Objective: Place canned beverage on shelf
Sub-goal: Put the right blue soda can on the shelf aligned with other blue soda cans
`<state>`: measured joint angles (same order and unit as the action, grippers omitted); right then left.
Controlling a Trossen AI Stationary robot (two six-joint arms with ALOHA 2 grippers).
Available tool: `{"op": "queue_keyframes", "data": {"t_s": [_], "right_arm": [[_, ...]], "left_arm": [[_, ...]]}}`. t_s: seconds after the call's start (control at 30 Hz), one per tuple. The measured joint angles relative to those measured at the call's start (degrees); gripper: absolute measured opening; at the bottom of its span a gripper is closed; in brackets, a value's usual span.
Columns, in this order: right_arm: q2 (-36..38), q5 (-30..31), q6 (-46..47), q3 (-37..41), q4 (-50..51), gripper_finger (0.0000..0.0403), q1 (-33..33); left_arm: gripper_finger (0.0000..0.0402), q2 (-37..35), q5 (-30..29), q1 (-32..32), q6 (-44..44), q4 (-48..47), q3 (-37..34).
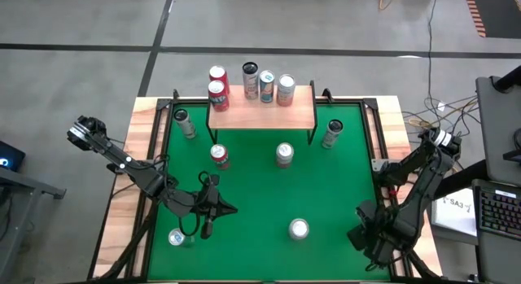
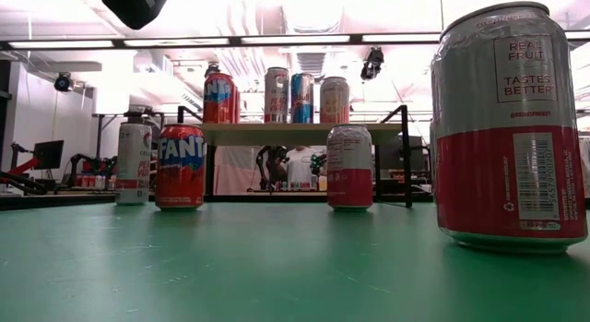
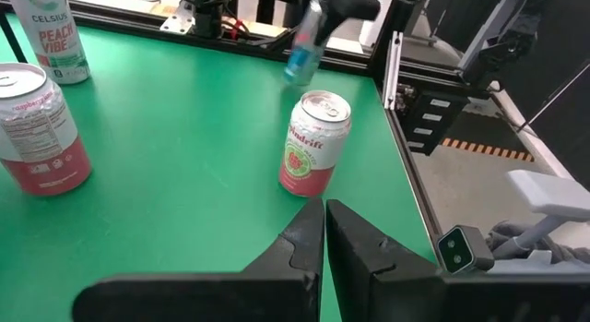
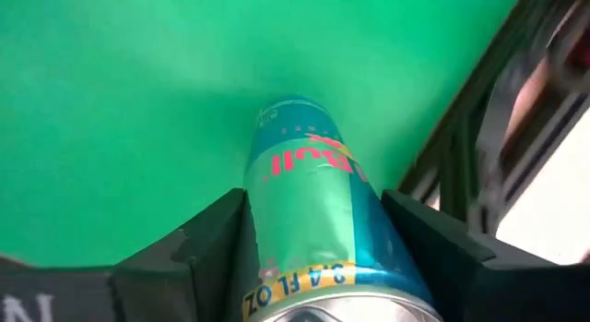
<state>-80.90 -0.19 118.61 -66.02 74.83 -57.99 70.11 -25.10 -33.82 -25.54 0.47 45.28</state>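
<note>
The shelf [image 1: 262,111] stands at the table's far middle, with several cans along its far edge; it also shows in the low view [image 2: 295,128]. My right gripper [image 1: 368,235], near the table's right near corner, is shut on a teal can [image 4: 300,184]. That can shows blurred in the left wrist view [image 3: 302,45]; in the high view my arm hides it. My left gripper [image 1: 213,209] is shut and empty over the table's left near part, its fingers [image 3: 323,234] pointing toward a pink-and-white can [image 3: 313,142]. My right gripper pinches the teal can's two opposite sides [image 4: 253,207] between its two fingers. The can's top rim [image 4: 323,308] lies nearest the wrist and its bottom end [image 4: 288,112] points away, toward the green table. In the left wrist view the can is tilted and seems clear of the table.
Loose cans stand on the green table: a Fanta can [image 1: 219,156], a pink-and-white can [image 1: 283,154], one by each shelf leg [image 1: 186,123] [image 1: 331,133], one near the near edge [image 1: 299,229] and a pale blue one [image 1: 177,237] at the left near corner.
</note>
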Motion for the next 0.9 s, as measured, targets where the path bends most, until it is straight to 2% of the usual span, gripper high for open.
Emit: {"op": "queue_keyframes", "data": {"t_s": [0.1, 0.23, 0.33, 0.47, 0.6, 0.77, 0.9], "right_arm": [[0.0, 6.3, -0.1, -4.0, 7.5, 0.0224, 0.6], [0.0, 20.9, -6.9, -9.1, 11.7, 0.0224, 2.6], [0.0, 32.4, -16.7, -12.4, 10.7, 0.0224, 5.1], [-0.1, 41.3, -34.6, -15.9, 5.0, 0.0224, 10.2], [-0.2, 44.2, -60.6, -16.8, -8.2, 0.0224, 16.2], [-1.4, 42.0, -96.7, -15.9, -27.7, 0.0224, 20.9], [-3.6, 39.9, -113.2, -15.8, -35.5, 0.0224, 22.9]], "left_arm": [[0.0000, 0.0, 0.0, 0.0, 0.0, 0.1, 0.0], [0.0000, 0.0, 0.0, 0.0, 0.7, 0.5, 0.0], [0.0000, 0.0, 0.0, 0.0, 1.7, 1.1, 0.0], [0.0000, 0.0, -0.1, 0.0, 3.2, 2.9, 0.0], [0.0000, 0.0, 0.0, 0.0, 4.4, 4.2, 0.0], [0.0000, 0.0, 0.0, 0.0, 5.3, 4.3, 0.0], [0.0010, 0.0, 0.0, 0.0, 5.6, 4.3, 0.0]]}}
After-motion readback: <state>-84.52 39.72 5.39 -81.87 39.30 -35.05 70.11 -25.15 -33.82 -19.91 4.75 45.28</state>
